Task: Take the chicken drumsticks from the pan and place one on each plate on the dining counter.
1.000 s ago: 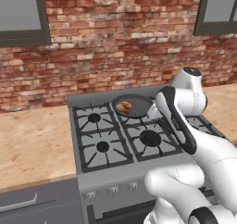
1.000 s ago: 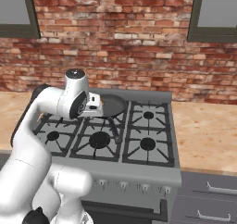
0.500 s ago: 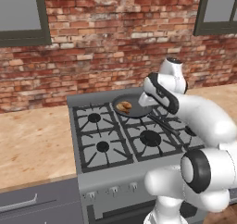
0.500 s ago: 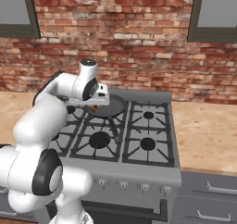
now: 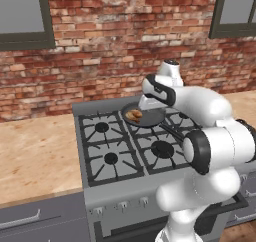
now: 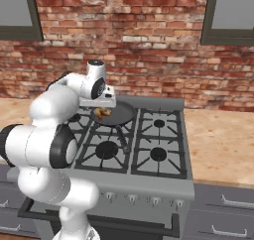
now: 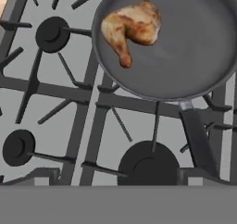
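Note:
The dark round pan (image 5: 149,117) (image 6: 119,113) (image 7: 185,52) sits on the stove's back middle burner. Its long black handle (image 7: 197,136) points toward the stove's front. Golden-brown chicken drumsticks (image 5: 134,116) (image 6: 102,113) (image 7: 132,28) lie close together in the pan's left part; I cannot tell them apart. My gripper (image 5: 146,104) (image 6: 99,105) hangs open above the stove, just in front of the pan, holding nothing. The plates and the dining counter are out of view.
The grey stove (image 5: 112,158) (image 6: 149,154) has black grates and several burners (image 7: 52,32). Light wood counters (image 5: 35,156) (image 6: 223,142) flank it. A red brick wall (image 5: 110,51) rises right behind the stove.
The arm has stretched forward from near the stove's front, carrying the open gripper toward the pan. The pan and chicken have not moved.

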You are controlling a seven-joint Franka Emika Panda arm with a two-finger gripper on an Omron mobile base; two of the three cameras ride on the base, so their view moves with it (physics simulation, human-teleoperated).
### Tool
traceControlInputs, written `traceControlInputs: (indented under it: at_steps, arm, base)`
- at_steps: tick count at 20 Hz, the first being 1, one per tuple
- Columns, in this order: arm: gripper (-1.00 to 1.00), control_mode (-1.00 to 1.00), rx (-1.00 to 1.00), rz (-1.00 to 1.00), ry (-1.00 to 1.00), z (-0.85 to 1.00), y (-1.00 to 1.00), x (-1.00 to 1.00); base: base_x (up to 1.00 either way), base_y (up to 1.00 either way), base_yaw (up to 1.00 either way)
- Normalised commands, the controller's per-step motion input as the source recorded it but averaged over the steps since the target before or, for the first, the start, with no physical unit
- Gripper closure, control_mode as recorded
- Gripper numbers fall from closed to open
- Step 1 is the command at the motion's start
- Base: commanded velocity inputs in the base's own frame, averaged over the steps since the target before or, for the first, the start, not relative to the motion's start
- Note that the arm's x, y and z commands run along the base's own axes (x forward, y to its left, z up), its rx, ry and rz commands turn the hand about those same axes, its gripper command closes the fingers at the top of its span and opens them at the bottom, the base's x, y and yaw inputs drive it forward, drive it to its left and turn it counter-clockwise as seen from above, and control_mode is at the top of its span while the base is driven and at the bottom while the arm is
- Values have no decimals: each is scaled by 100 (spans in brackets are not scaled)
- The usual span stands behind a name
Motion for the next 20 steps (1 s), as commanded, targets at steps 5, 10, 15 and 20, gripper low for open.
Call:
traceControlInputs:
  at_steps: [5, 10, 15, 20]
  arm:
    - [-100, -100, 0, -9, 1, -36, 46, 28]
    - [-100, -100, 0, -1, 5, -39, 12, 38]
    - [-100, -100, 0, 0, 0, -32, 4, 47]
    - [-100, -100, 0, 0, 0, -16, 0, 46]
  base:
    - [0, 0, 0]
    - [0, 0, 0]
    - [0, 0, 0]
    - [0, 0, 0]
